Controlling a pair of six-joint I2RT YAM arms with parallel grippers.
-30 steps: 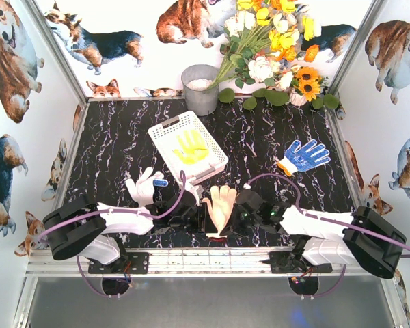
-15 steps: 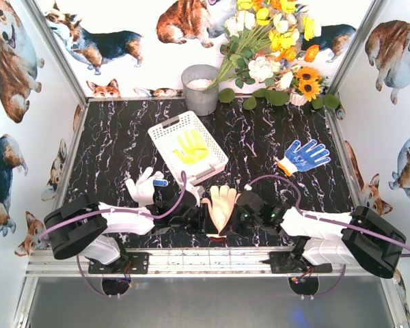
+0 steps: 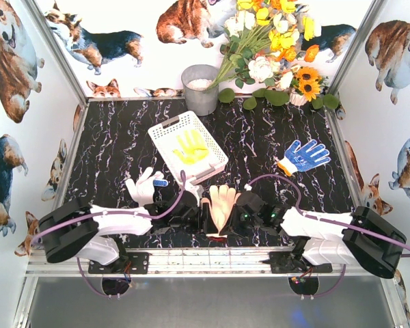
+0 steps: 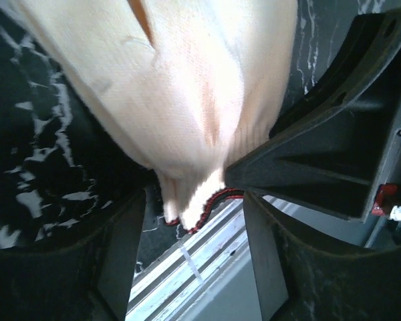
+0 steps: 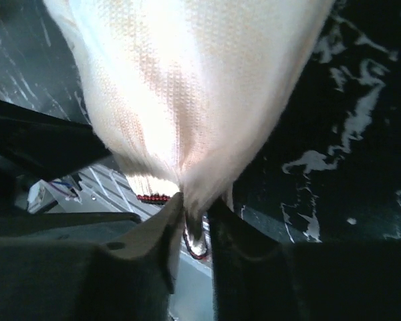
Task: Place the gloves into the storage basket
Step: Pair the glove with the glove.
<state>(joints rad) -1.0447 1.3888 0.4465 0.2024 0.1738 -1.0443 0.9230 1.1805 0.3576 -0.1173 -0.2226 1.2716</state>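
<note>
Right gripper [image 5: 195,221] pinching red-trimmed cuff of cream glove [image 3: 222,203], jaws nearly closed. Left gripper [image 4: 194,267] gaping half-open around same cuff, not clamping. Storage basket [image 3: 162,135] sitting at 11 o'clock from cream glove, holding yellow glove [image 3: 191,147].

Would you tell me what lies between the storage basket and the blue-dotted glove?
Nothing: in the top view, only bare black marbled tabletop separates the storage basket from the blue-dotted glove.
</note>
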